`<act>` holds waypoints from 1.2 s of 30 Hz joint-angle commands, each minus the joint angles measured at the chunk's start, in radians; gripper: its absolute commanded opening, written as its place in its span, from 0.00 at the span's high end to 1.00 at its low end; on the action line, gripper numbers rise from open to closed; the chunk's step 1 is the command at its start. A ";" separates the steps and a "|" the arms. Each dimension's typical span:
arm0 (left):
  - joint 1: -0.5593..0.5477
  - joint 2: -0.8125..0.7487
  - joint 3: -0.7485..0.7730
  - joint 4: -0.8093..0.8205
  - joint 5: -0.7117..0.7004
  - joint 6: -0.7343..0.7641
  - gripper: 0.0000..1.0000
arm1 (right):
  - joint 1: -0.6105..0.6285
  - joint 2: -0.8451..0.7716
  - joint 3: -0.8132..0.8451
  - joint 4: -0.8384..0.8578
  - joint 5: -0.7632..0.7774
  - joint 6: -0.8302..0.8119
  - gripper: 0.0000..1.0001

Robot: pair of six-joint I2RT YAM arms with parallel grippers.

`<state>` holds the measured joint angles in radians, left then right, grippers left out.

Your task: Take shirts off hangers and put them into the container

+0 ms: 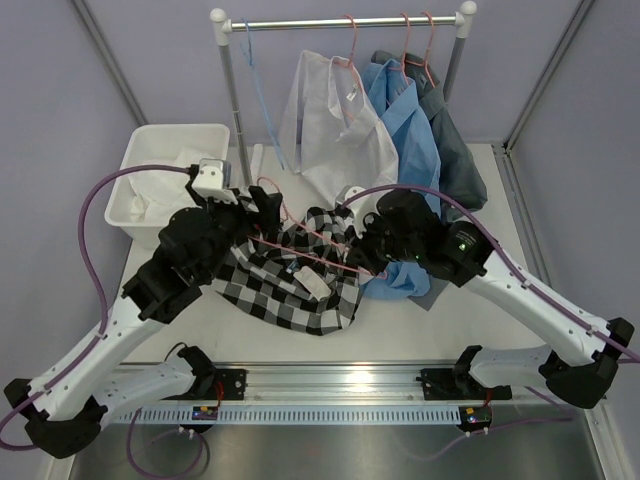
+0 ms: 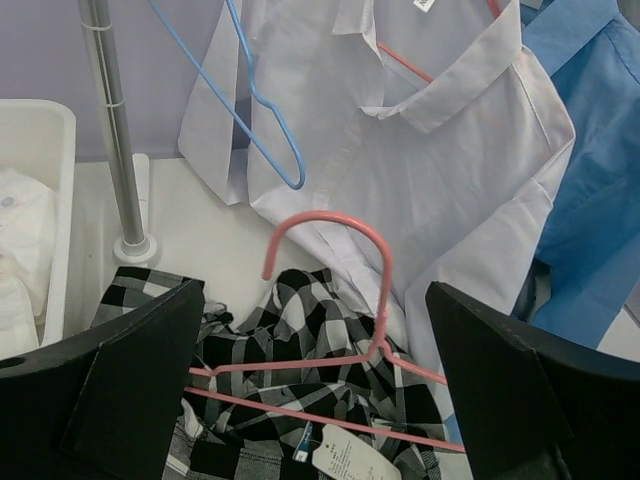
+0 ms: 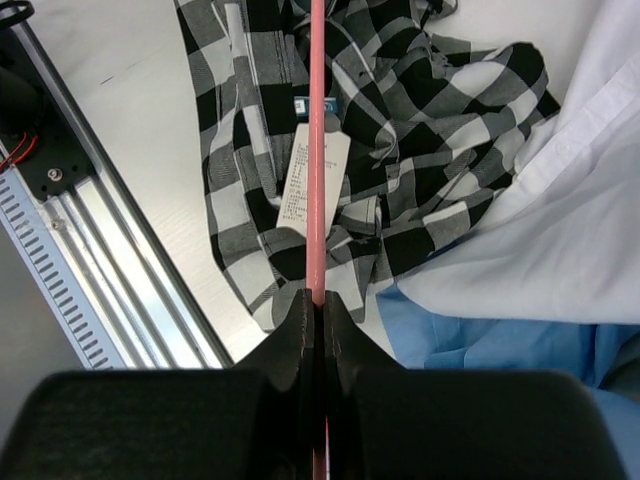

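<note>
White counter (image 1: 400, 335) carries it all, with the rail (image 1: 340, 21) and its hanging shirts (image 1: 335, 140) across the back. The container (image 1: 180, 129) sits at the far left corner with a pale shirt (image 1: 160, 195) lying in it, and it is plainly closer to our left arm than to our right.

Between the two arms the checked shirt (image 1: 275, 290) lies crumpled on the counter, and the pink hanger (image 1: 300, 250) rests over it. The hanger's long bar runs roughly left to right, from one arm toward the other, and its hook (image 2: 330, 222) points back toward the rail.

Our right fingers (image 3: 295, 330) are pinched tight on that bar (image 3: 316, 150), which runs straight away from them over the shirt's paper tag (image 3: 305, 180). Our left fingers (image 2: 140, 370) stand spread wide and hold nothing. The hook rises in the gap ahead of them, and checked cloth lies just below.

We judge that the next move turns on this. The right arm pins the hanger along its length, and the shirt lies directly under and ahead of the left fingers, on the container's side.
</note>
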<state>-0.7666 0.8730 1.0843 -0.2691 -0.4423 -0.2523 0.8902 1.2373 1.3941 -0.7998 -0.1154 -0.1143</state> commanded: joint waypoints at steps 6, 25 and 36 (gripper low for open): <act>0.046 -0.025 0.080 -0.047 -0.016 0.051 0.01 | 0.003 -0.199 -0.060 -0.093 0.065 0.068 1.00; 0.286 -0.144 -0.128 -0.134 0.053 0.085 0.01 | -0.004 -0.023 0.342 -0.147 0.546 0.174 1.00; 0.288 -0.243 -0.300 -0.136 -0.032 0.097 0.01 | -0.120 0.335 0.712 0.059 0.557 0.127 1.00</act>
<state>-0.4839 0.6422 0.7898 -0.4309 -0.4282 -0.1795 0.7918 1.5204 2.0174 -0.8627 0.4015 0.0399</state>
